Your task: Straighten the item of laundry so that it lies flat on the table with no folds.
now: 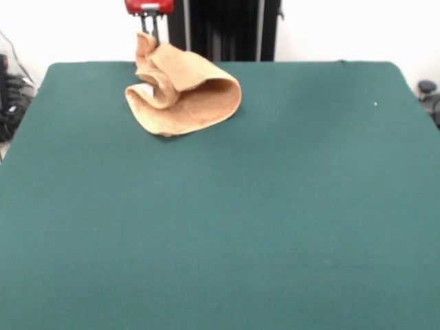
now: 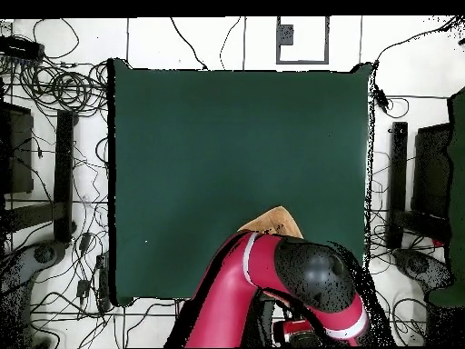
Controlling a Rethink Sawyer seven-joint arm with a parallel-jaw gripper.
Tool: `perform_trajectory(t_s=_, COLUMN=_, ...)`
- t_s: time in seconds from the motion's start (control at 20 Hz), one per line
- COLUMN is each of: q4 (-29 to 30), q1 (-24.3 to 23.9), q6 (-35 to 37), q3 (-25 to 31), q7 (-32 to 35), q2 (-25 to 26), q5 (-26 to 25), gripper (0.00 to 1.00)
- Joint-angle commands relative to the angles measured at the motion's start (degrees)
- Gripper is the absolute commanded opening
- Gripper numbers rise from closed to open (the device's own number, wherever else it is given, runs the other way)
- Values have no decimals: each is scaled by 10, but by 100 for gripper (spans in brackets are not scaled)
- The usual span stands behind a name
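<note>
The item of laundry (image 1: 184, 93), an orange-tan terry towel, lies crumpled and folded over itself near the far left part of the green table (image 1: 275, 206). One corner of it is pulled up off the cloth. My gripper (image 1: 152, 38) comes down from the top edge and is shut on that raised corner. In the overhead view only a tan edge of the towel (image 2: 273, 221) shows near the table's (image 2: 227, 136) lower edge. The red and black arm (image 2: 272, 282) covers the rest of the towel and hides the gripper.
Cables and dark equipment (image 2: 54, 164) lie on the floor along both sides of the table. A black post (image 1: 230, 27) stands behind the table's far edge, just right of the gripper.
</note>
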Motion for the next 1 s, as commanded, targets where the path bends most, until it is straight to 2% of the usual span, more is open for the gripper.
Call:
perform_trajectory(t_s=0.05, q4=68, q1=-2, q6=112, q3=71, q7=23, q2=64, q5=-68, gripper=0)
perform_trajectory(t_s=0.45, q4=51, q1=-19, q6=103, q3=76, q7=-9, q2=83, q5=-39, gripper=0)
perform_trajectory(t_s=1.0, q4=31, q1=-28, q6=112, q3=77, q7=-24, q2=96, q5=-22, gripper=0)
